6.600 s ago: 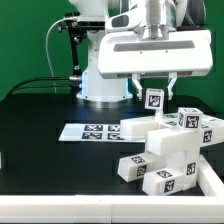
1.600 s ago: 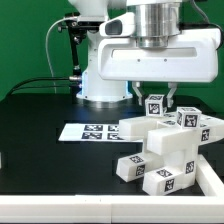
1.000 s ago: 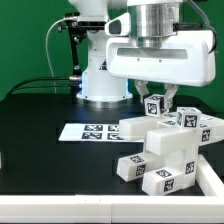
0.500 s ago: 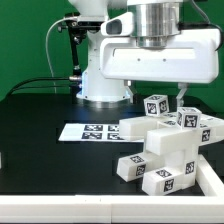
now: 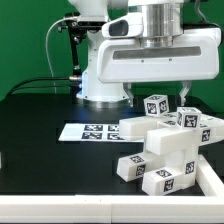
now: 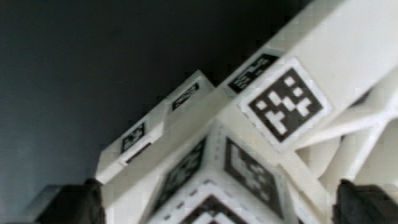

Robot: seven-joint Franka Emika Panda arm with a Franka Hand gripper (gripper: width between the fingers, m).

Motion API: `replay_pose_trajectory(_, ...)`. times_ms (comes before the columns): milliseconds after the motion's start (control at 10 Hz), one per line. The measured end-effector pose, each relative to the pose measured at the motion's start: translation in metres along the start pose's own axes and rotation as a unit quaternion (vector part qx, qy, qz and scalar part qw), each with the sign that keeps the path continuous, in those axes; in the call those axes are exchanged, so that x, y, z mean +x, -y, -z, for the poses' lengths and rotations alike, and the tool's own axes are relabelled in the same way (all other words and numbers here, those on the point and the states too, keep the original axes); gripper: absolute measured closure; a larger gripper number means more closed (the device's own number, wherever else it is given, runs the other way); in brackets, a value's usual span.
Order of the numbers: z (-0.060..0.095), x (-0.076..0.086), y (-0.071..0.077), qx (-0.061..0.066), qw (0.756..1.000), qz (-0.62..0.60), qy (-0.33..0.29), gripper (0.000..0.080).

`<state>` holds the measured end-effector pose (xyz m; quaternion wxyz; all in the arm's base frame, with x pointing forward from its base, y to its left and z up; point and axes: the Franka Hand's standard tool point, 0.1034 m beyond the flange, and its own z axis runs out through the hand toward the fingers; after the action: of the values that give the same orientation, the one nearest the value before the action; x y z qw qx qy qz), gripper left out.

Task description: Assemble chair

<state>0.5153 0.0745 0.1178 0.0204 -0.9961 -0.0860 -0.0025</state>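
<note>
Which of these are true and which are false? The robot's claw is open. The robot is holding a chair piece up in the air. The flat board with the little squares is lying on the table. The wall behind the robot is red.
1. The gripper is open. True: its fingers stand apart on either side of the top tagged piece without pinching it.
2. The robot is holding a chair piece up in the air. False: the top tagged piece sits on the stacked chair, which rests on the table.
3. The marker board lies flat on the table. True.
4. The wall behind the robot is red. False: the backdrop is green.
</note>
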Motion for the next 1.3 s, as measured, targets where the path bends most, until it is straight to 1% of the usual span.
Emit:
replay_pose_trajectory(100, -0.0004, -0.0001, 0.0032, -0.002, 0.998, 0.057, 0.001, 0.015)
replay_pose_trajectory(200, -0.0003, -0.0003, 0.0005, -0.001, 0.998, 0.06, 0.001, 0.015)
replay_pose_trajectory(300, -0.0004, -0.0004, 0.0001, -0.001, 0.999, 0.038, 0.001, 0.0238)
replay_pose_trajectory(400, -0.0004, -0.0004, -0.0001, -0.001, 0.999, 0.039, 0.001, 0.0373)
replay_pose_trajectory(500, -0.0004, -0.0004, -0.0002, -0.001, 0.999, 0.037, 0.001, 0.0373)
replay_pose_trajectory(600, -0.0005, -0.0003, 0.0002, -0.001, 1.0, -0.014, 0.001, 0.0519)
replay_pose_trajectory(700, -0.0005, -0.0004, 0.0001, -0.001, 0.999, -0.035, 0.001, 0.0519)
replay_pose_trajectory(900, -0.0007, 0.0019, 0.0017, -0.003, 0.991, -0.136, -0.007, 0.0519)
replay_pose_trajectory(1100, -0.0009, 0.0014, -0.0033, 0.001, 0.967, -0.254, -0.007, 0.0519)
replay_pose_trajectory(1200, -0.0009, 0.0015, -0.0025, 0.002, 0.953, -0.303, -0.007, 0.0519)
replay_pose_trajectory(1300, -0.001, 0.0014, -0.0015, 0.003, 0.934, -0.358, -0.007, 0.0518)
